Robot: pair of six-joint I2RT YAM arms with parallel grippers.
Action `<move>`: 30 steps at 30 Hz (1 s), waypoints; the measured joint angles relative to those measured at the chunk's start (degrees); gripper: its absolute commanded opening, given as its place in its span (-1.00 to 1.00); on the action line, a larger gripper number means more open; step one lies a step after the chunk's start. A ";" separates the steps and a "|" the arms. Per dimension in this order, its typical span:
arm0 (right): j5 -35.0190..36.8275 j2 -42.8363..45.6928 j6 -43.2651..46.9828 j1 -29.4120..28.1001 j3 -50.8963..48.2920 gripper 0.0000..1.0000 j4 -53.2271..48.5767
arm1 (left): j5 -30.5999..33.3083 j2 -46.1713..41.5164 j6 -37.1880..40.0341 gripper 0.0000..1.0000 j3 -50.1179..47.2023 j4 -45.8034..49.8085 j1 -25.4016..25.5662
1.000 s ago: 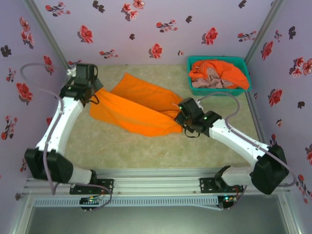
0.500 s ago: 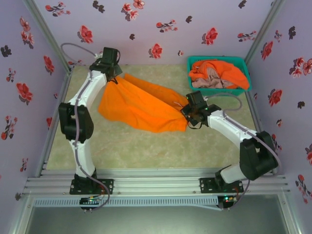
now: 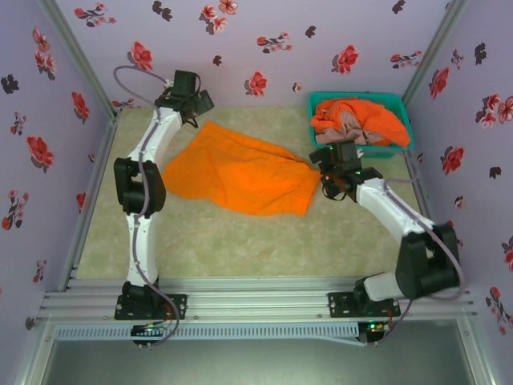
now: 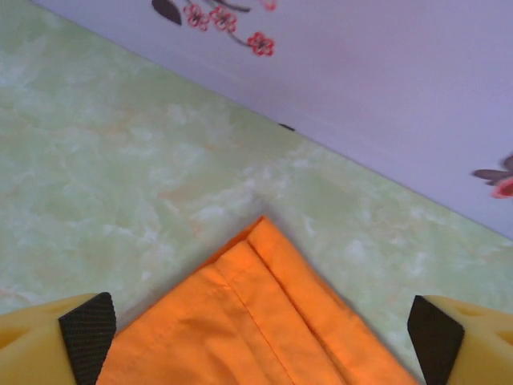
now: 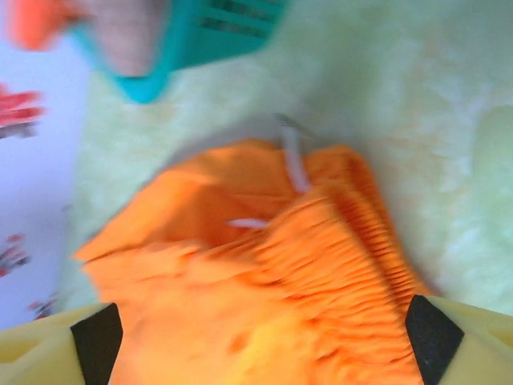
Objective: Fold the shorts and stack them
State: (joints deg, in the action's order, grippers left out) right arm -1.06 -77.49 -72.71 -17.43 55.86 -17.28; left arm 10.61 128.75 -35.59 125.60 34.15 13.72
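One bright orange pair of shorts (image 3: 240, 172) lies spread flat on the table's middle. In the left wrist view its hemmed corner (image 4: 268, 265) rests on the green mat. My left gripper (image 3: 195, 102) hovers over that back-left corner, jaws wide open (image 4: 262, 341), holding nothing. My right gripper (image 3: 325, 163) stands over the elastic waistband end (image 5: 345, 241) with its white drawstring (image 5: 292, 160), also open (image 5: 264, 345). More shorts, orange (image 3: 365, 112) and pink-beige (image 3: 345, 132), lie heaped in the teal basket (image 3: 317, 104).
The teal mesh basket (image 5: 216, 32) stands at the back right, just behind my right gripper. Flowered walls close in the back and both sides. Bare green mat (image 3: 240, 241) stretches in front of the shorts.
Both grippers were shut on the orange shorts and have let go. The shorts have been carried toward the back right and now lie flat. Both grippers sit farther back.
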 measured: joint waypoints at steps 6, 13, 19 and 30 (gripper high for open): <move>-2.29 5.38 4.50 -3.63 0.07 0.98 3.15 | -7.17 -22.18 -1.40 0.99 -26.16 -12.81 -0.07; -12.44 -11.21 9.38 -7.28 5.22 0.98 3.45 | -13.42 -28.72 -7.21 0.99 -45.64 -27.52 0.26; -16.41 -22.75 12.22 -5.22 10.51 0.98 3.52 | -15.74 -22.64 -11.32 0.99 -56.43 -33.29 0.66; -18.34 -26.56 13.11 -2.80 10.73 0.98 2.43 | -14.80 -22.95 -12.37 0.99 -68.76 -43.15 0.70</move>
State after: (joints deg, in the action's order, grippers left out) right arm -19.40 -104.05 -59.59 -20.23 66.59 -14.85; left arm -4.19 105.80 -47.97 56.84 -8.99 14.41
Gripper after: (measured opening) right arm 0.988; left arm 0.994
